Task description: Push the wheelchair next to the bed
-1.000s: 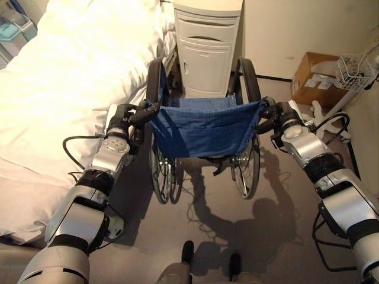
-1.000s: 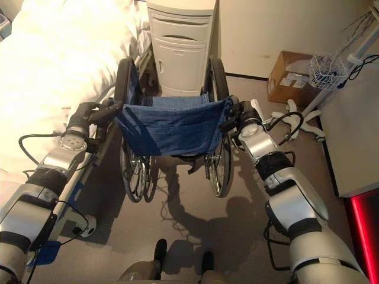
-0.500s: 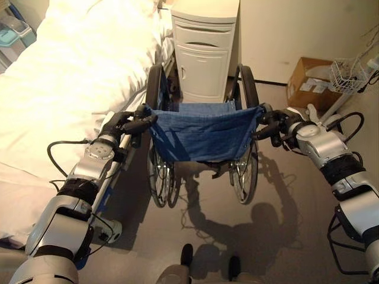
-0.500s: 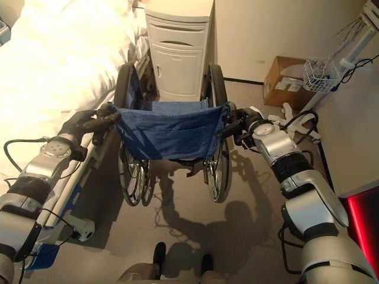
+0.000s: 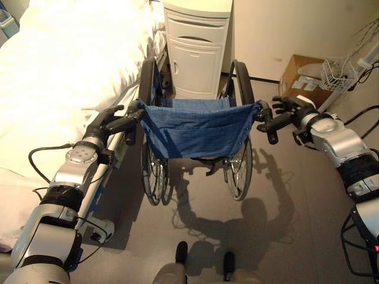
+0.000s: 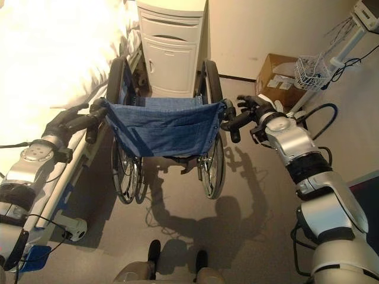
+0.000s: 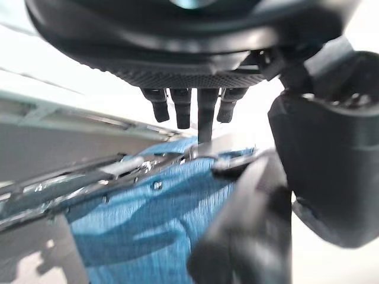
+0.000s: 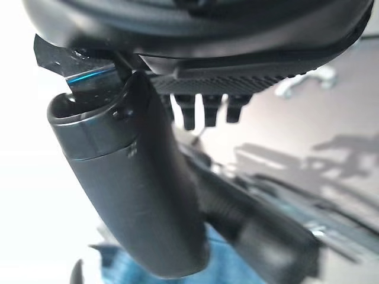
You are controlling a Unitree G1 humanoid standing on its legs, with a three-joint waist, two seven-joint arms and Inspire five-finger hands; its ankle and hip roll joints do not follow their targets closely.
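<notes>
1. Nearest, one left hand (image 5: 105, 121) lay along the wheelchair (image 5: 195, 127)'s left push handle (image 5: 121, 125), fingers relaxed, not wrapped.
2. Opposite, one right hand (image 5: 288, 108) rested loose-fingered against the right push handle (image 5: 267, 122).
3. Left of the wheelchair stood one bed (image 5: 65, 65), just beside it.
4. Farther off stood one bedside cabinet (image 5: 196, 50), and far right one cardboard box (image 5: 302, 77).

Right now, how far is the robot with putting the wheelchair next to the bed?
Mostly done: the wheelchair already stands alongside the bed, its front near the white cabinet. In hand: the left hand and right hand are at the push handles, fingers relaxed rather than clamped. Left: at most a small nudge closer, then letting go.
</notes>
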